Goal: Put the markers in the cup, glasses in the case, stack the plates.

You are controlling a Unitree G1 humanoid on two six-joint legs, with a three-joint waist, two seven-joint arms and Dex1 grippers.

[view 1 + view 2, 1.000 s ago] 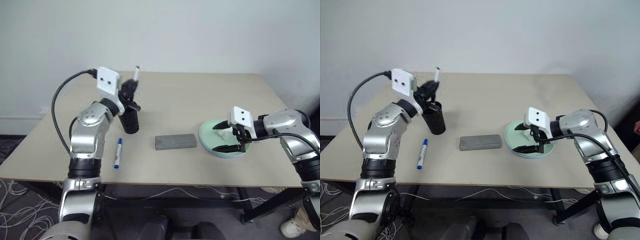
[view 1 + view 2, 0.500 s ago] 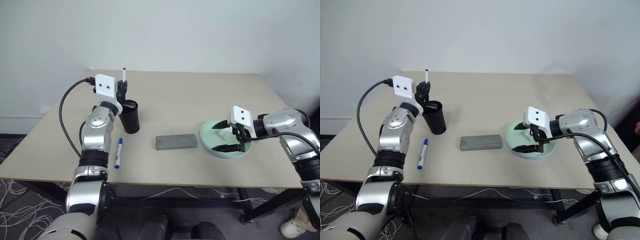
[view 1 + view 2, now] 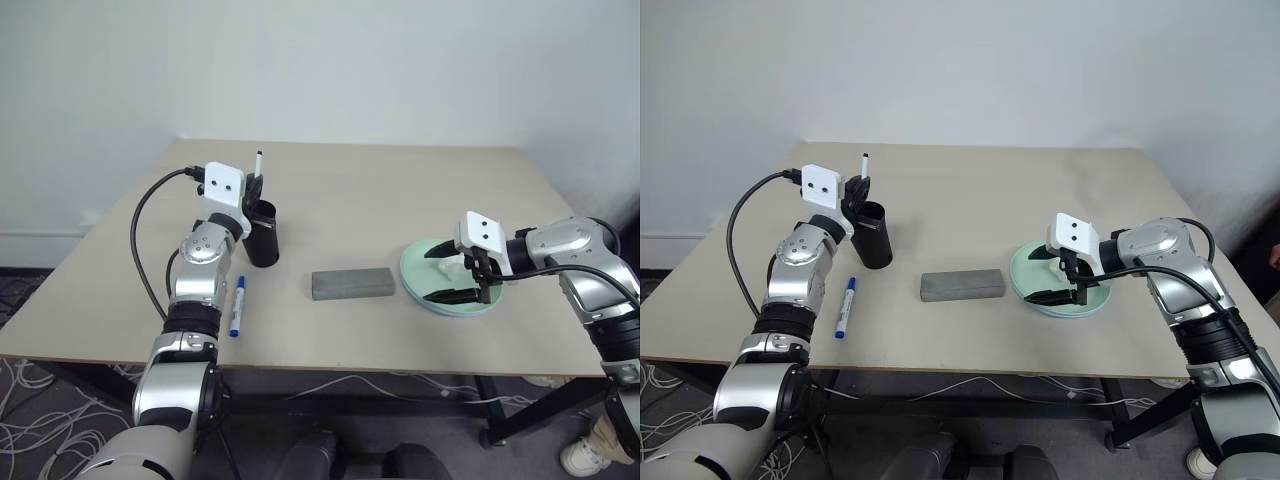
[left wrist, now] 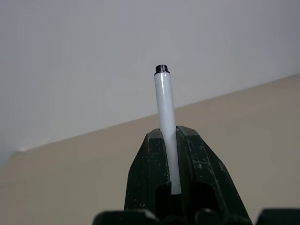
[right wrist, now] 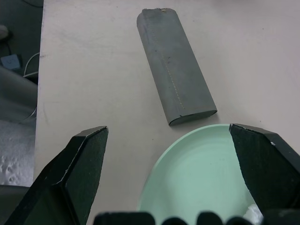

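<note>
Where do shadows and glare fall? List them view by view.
Left eye view: soft, even light; cup and case cast faint shadows on the table. Left wrist view: a sheen runs along the marker in the left gripper. Right wrist view: no glare on the plate.

**What cannot be made out**

The lower end of the black-capped marker is hidden between the left gripper's fingers, so whether it reaches into the cup cannot be told. The mint green plate is cut off by the right wrist view's edge and partly covered by the right gripper. Whether a second plate lies beneath it is too hard to tell
</note>
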